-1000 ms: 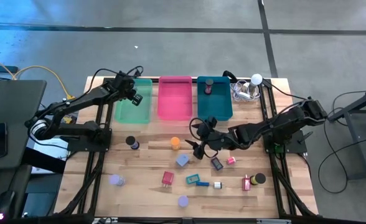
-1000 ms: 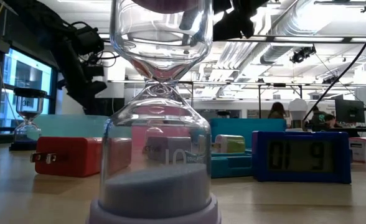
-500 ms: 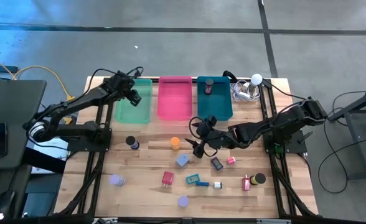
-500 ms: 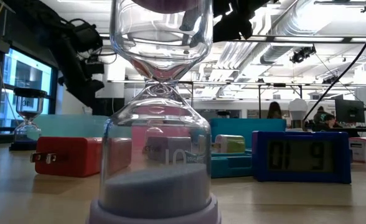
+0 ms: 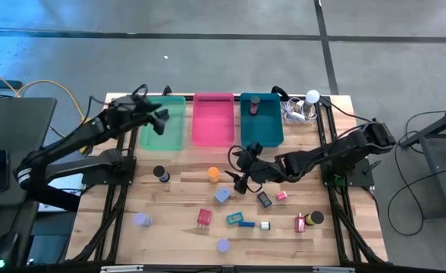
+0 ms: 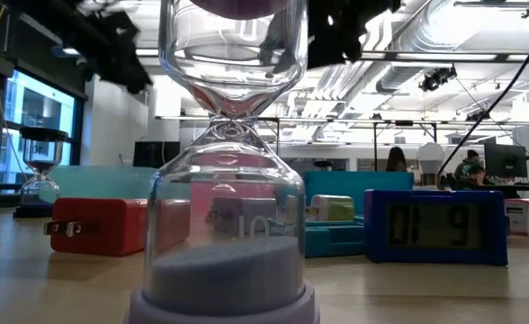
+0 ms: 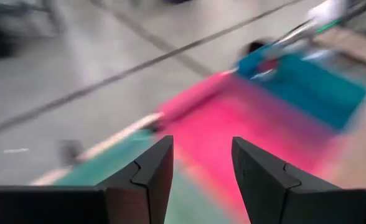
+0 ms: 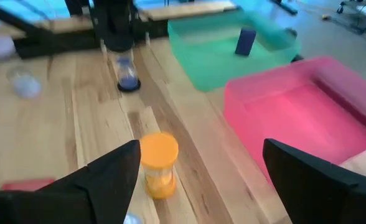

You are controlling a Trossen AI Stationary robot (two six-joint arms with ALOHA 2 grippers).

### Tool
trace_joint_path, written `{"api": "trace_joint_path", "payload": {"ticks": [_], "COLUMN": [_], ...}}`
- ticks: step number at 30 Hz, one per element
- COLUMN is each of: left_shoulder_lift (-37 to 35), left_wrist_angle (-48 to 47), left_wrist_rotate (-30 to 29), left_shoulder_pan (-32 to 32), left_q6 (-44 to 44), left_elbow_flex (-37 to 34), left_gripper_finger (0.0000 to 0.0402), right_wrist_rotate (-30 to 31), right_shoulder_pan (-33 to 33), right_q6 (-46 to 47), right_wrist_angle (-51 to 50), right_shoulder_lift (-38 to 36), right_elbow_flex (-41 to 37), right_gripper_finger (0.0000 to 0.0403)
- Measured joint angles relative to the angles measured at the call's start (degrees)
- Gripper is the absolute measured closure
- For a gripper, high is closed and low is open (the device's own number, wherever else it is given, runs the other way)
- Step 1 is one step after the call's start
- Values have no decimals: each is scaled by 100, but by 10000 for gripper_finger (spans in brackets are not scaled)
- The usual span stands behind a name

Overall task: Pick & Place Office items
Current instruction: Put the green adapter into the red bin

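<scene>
Orange cylinder near, between wide-apart fingers of right end effector; left end effector parted, empty.

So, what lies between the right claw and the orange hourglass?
Nothing: in the right wrist view, only bare wooden table separates the open right claw from the orange hourglass ahead.

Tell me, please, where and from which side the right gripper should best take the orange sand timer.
Probably at its narrower middle, below the wider top cap. The orange sand timer stands upright, apart from other items, ahead of the open right gripper. A level approach from that side, fingers either side, looks suitable.
</scene>
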Motion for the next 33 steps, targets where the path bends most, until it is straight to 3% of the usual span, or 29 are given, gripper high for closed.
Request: {"api": "trace_joint_path", "payload": {"ticks": [5, 15, 24, 33], "left_shoulder_lift": [-497, -436, -353, -311], "left_wrist_angle": [33, 33, 7, 28], "left_wrist_rotate": [1115, 2188, 2384, 2160], "left_shoulder_pan": [-472, -1271, -2473, -3608], "left_q6": [-313, -461, -337, -328], "left_elbow_flex": [0, 0, -2, -2], "left_gripper_finger": [245, 245, 245, 245], "right_wrist_rotate": [40, 32, 20, -429], "right_shoulder_pan": [-2, -11, -33, -35], "right_q6": [-203, -601, -608, -610], "right_wrist_angle": [409, 867, 858, 853], "right_shoulder_lift": [225, 245, 245, 245], "right_elbow_flex": [8, 10, 10, 10], "right_gripper_finger": [75, 75, 75, 75]}}
